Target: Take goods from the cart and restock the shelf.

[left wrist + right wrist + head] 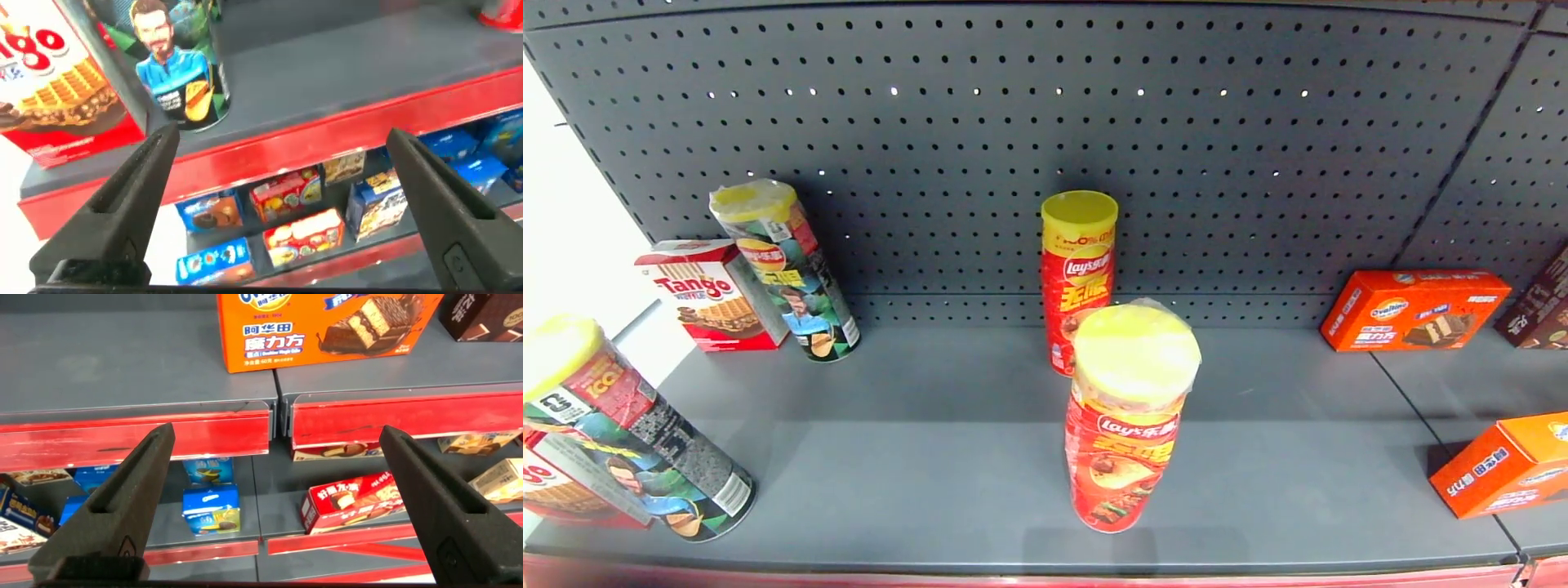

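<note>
Left gripper (282,139) and right gripper (278,433) are both spread wide and empty, hanging in front of the shelf (931,457) lip. Red chip can (1131,416) stands upright mid-shelf, near that edge. Risk: an arm swinging up clips it and it topples off.

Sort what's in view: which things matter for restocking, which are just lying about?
Job: grey metal shelf; red crisp tubes with yellow plastic lids; left gripper, right gripper, both open, empty.
Lying about: small coloured snack boxes below the shelf.

labels | red chip can (1127,416) | wafer box (715,294) | orange box (1417,309) (printed logos throughout)
</note>
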{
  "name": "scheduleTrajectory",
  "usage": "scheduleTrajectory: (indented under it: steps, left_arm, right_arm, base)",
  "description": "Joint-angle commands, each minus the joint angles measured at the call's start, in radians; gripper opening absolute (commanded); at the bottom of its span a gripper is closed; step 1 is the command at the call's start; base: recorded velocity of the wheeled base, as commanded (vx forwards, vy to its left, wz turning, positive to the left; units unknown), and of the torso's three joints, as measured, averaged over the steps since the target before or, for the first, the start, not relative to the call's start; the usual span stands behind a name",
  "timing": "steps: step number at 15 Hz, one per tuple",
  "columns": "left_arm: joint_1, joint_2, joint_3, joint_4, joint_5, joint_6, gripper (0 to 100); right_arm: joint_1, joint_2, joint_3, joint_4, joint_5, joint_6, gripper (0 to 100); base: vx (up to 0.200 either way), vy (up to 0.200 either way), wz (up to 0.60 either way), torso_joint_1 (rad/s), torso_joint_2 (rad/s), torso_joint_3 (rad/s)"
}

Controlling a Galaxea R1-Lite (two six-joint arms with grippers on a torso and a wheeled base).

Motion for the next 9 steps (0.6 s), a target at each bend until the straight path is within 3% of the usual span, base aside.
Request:
scheduleTrajectory:
  steps: [1, 3, 4, 5, 9]
  left_arm:
    - [-0.006, -0.026, 0.000, -0.001, 0.000, 0.000, 100]
    - [-0.005, -0.026, 0.000, -0.001, 0.002, -0.034, 100]
    - [-0.005, -0.026, 0.000, -0.001, 0.020, -0.034, 100]
    - [-0.003, -0.026, 0.000, 0.034, 0.198, -0.026, 100]
    - [-0.005, -0.026, 0.000, 0.053, 0.193, -0.043, 100]
  right_arm:
    - [0.000, 0.002, 0.000, -0.001, 0.001, 0.000, 100]
    - [0.000, 0.002, 0.000, -0.001, 0.001, 0.000, 100]
    - [0.000, 0.002, 0.000, -0.001, 0.001, 0.001, 100]
    - [0.000, 0.002, 0.000, -0.001, 0.001, 0.000, 100]
    - [0.000, 0.002, 0.000, -0.001, 0.001, 0.000, 100]
  base:
    - [0.000, 0.000, 0.00, 0.000, 0.00, 0.000]
    - [0.000, 0.000, 0.00, 0.000, 0.00, 0.000]
    - [0.000, 0.000, 0.00, 0.000, 0.00, 0.000]
    - [0.000, 0.000, 0.00, 0.000, 0.00, 0.000]
    - [0.000, 0.000, 0.00, 0.000, 0.00, 0.000]
